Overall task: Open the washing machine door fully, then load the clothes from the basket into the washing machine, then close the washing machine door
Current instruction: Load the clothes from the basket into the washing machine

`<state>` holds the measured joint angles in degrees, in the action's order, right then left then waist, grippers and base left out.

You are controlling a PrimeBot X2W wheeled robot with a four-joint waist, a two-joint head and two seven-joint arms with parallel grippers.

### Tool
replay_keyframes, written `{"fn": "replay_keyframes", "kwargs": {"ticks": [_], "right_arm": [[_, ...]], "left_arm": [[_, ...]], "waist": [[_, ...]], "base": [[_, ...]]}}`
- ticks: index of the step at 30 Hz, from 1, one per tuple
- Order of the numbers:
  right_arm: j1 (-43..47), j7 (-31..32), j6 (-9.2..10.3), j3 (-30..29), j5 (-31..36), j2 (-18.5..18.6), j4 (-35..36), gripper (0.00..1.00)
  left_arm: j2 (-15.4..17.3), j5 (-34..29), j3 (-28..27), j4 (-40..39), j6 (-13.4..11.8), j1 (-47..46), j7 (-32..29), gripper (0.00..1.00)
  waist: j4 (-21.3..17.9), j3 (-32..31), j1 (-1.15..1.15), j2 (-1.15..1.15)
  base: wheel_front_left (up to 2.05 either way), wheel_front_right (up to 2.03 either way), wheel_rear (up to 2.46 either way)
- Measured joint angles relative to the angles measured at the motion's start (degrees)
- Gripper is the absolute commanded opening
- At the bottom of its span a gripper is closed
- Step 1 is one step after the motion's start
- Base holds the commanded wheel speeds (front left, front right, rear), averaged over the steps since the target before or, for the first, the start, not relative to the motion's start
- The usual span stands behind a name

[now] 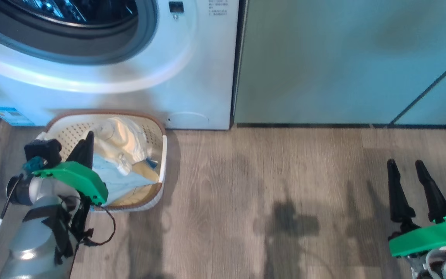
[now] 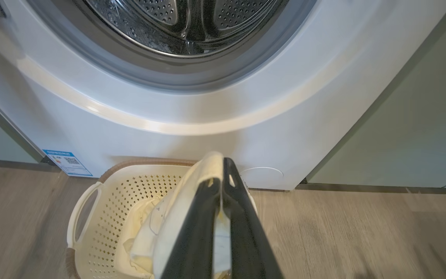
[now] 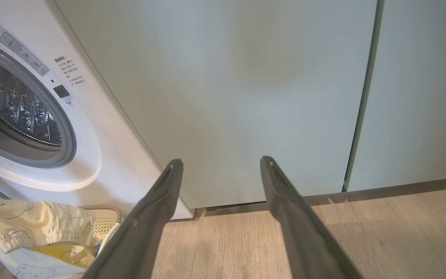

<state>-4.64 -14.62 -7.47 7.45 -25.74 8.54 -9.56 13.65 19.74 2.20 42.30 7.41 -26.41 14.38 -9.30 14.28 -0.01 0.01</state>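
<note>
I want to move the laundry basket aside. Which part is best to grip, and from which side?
Grip the white side handle of the basket: it is an open loop standing off the perforated wall, so one finger can likely pass through. Come from above on that side; the washing machine stands close behind the far rim.

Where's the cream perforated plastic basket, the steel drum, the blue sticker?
cream perforated plastic basket (image 2: 130,190), left wrist view, inner wall
steel drum (image 2: 157,11), left wrist view, back
blue sticker (image 2: 67,162), left wrist view, left
</note>
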Motion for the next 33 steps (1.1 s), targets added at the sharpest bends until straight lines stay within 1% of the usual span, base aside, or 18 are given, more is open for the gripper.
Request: {"fn": "replay_keyframes", "kwargs": {"ticks": [8,16,23,28,33], "right_arm": [[2.59,0.0,0.0,-0.85,0.01,-0.04,-0.18,1.0],[6.15,0.0,0.0,-1.66,0.01,-0.05,-0.31,1.0],[6.24,0.0,0.0,-1.79,0.02,-0.03,0.0,1.0],[6.2,0.0,0.0,-1.75,0.02,-0.04,0.3,1.0],[5.16,0.0,0.0,-1.58,0.02,-0.05,0.67,1.0]], "left_arm": [[1.51,1.68,1.16,-5.57,0.01,3.89,0.0,0.0],[2.07,2.72,1.7,-11.77,0.01,11.46,0.0,0.0],[2.86,5.3,2.11,-15.58,0.01,12.0,0.0,0.0],[4.9,7.98,2.64,-16.45,0.0,10.23,-0.88,0.0],[7.48,9.78,3.41,-18.0,0.01,4.91,-3.12,0.0]], "waist": [[0.24,-4.22,0.0,0.0],[0.44,-9.21,0.0,0.0],[0.64,-8.8,0.0,0.0],[0.55,-7.53,0.01,0.0],[0.11,-5.35,0.01,0.0]], "base": [[0.0,0.0,0.0],[0.0,0.0,0.0],[0.0,0.0,0.0],[0.0,0.0,0.0],[0.0,0.0,0.0]]}}
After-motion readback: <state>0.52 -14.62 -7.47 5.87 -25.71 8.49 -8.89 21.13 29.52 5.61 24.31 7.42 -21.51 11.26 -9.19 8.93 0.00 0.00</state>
